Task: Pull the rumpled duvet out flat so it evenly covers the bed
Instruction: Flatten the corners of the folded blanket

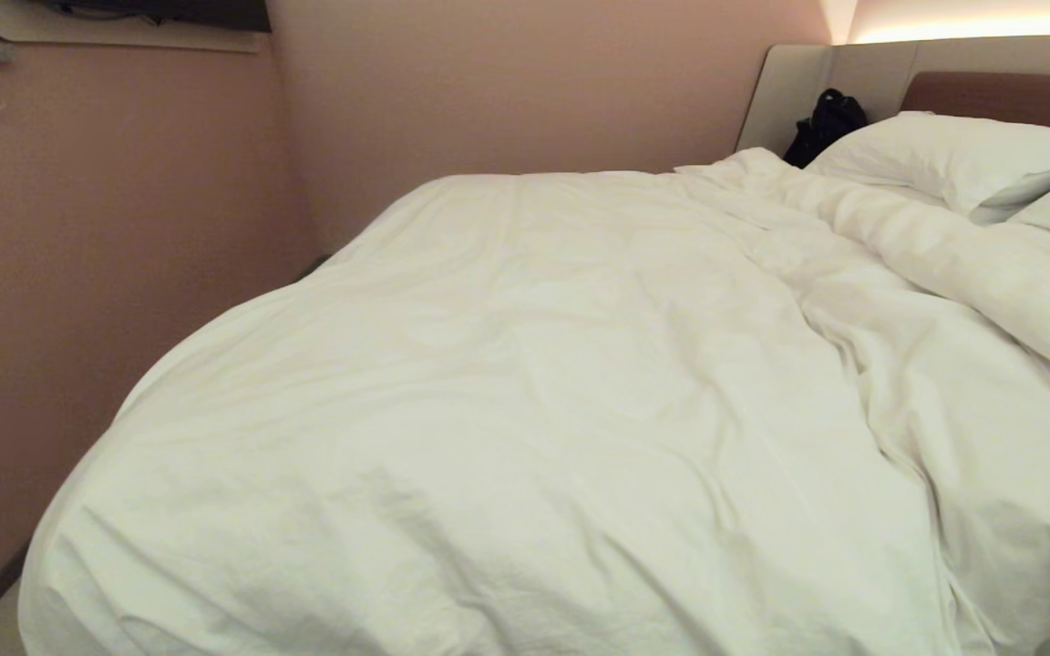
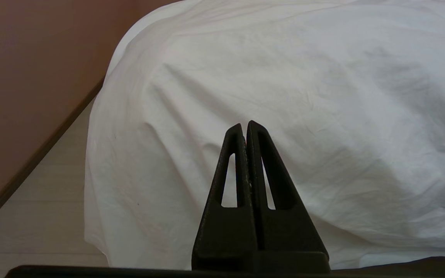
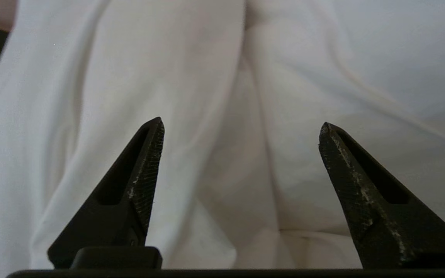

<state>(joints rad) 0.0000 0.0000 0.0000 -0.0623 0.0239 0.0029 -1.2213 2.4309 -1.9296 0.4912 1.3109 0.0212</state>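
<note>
Pink-beige walls close in a corner around the bed [image 1: 999,91], whose padded beige and brown headboard rises at the far right with a dark bag [image 1: 824,123] propped against it. Over the mattress lies the duvet [image 1: 525,383], spread broad on the left but bunched in a long ridge toward the pillows [image 1: 953,155]. Neither arm shows in the head view. By the foot end the left gripper [image 2: 245,127] hangs clenched, holding nothing. Facing draped folds, the right gripper [image 3: 241,125] is spread wide and empty.

The plain white puffy cotton duvet [image 1: 525,383] has no pattern; plump white pillows [image 1: 944,155]; beige-and-brown padded headboard [image 1: 999,91]; dusty pink walls [image 1: 106,273].
</note>
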